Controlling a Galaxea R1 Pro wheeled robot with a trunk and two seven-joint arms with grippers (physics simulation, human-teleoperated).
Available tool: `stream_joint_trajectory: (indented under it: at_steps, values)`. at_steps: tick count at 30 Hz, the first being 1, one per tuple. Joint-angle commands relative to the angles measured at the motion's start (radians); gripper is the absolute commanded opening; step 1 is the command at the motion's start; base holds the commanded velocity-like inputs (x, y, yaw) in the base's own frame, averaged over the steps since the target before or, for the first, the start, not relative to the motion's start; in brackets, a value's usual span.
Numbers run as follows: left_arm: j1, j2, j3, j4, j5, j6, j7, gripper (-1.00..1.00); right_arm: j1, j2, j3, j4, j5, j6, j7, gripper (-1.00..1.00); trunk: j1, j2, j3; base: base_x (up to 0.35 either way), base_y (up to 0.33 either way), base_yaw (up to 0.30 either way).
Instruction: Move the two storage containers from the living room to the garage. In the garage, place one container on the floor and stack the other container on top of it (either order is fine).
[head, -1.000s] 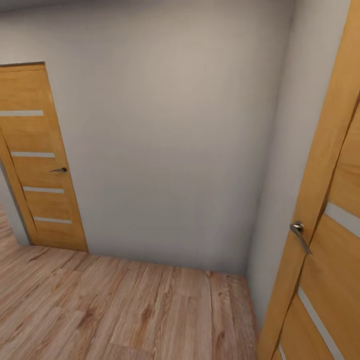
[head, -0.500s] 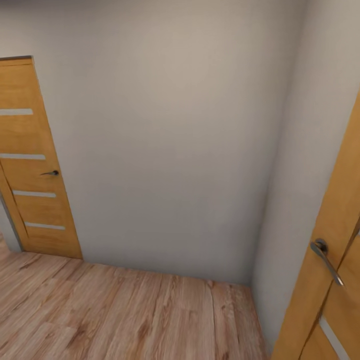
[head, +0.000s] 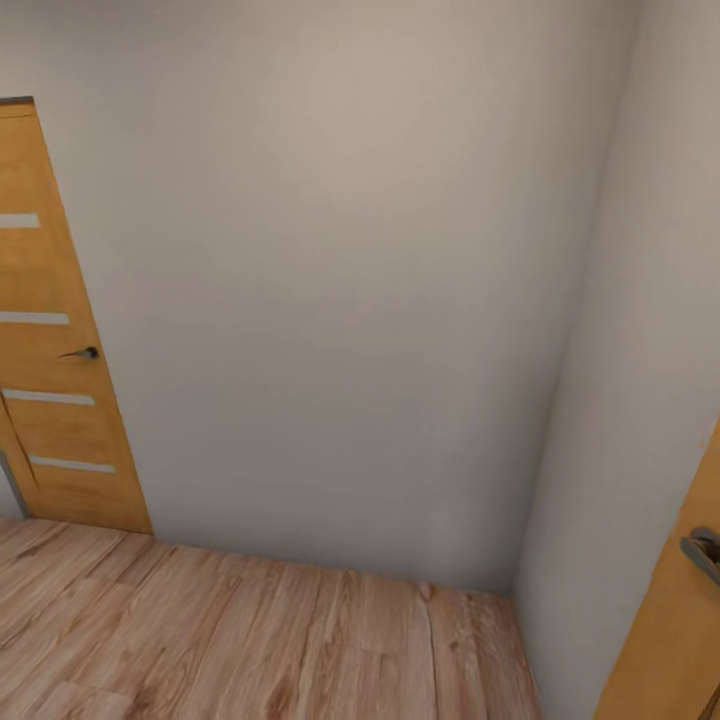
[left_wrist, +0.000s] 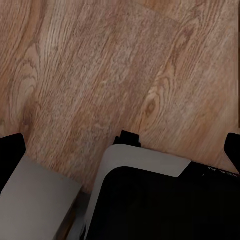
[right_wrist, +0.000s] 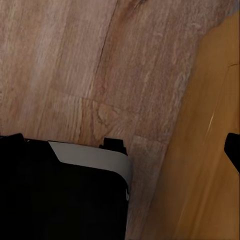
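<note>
The storage containers are out of view. I am in a hallway with a pale wood-plank floor (head: 250, 640) and a plain grey-white wall (head: 330, 300) straight ahead. My left gripper (left_wrist: 121, 152) hangs over the planks, its two black fingertips (left_wrist: 10, 155) far apart with nothing between them, so it is open. My right gripper (right_wrist: 121, 145) is likewise open and empty above the floor, one fingertip (right_wrist: 233, 150) showing against an orange door.
A closed honey-wood door (head: 50, 330) with a dark handle (head: 80, 353) stands at the left. Another such door (head: 665, 630) with a metal handle (head: 703, 552) is close on the right, beside my base (right_wrist: 60, 195). The walls meet in a corner (head: 520, 590).
The whole head view has shifted: the camera has moved toward the wall. Both doors have slid outward to the picture's edges, and the right door's handle sits lower.
</note>
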Motion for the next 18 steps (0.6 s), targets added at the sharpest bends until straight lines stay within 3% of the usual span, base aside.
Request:
stream_joint_trajectory:
  at_steps: [1,18]
  values:
    - [-0.001,0.000,-0.004,0.001,0.007,-0.003,0.002,1.00,-0.001,0.002,0.008,0.003,-0.010,-0.005,0.000,1.00,0.001,-0.001,-0.001,0.318,0.000,0.000]
    - [-0.001,0.000,-0.004,0.001,0.007,-0.003,0.002,1.00,-0.001,0.009,0.008,0.003,-0.010,-0.004,0.002,1.00,0.001,-0.001,-0.001,0.318,0.000,0.003]
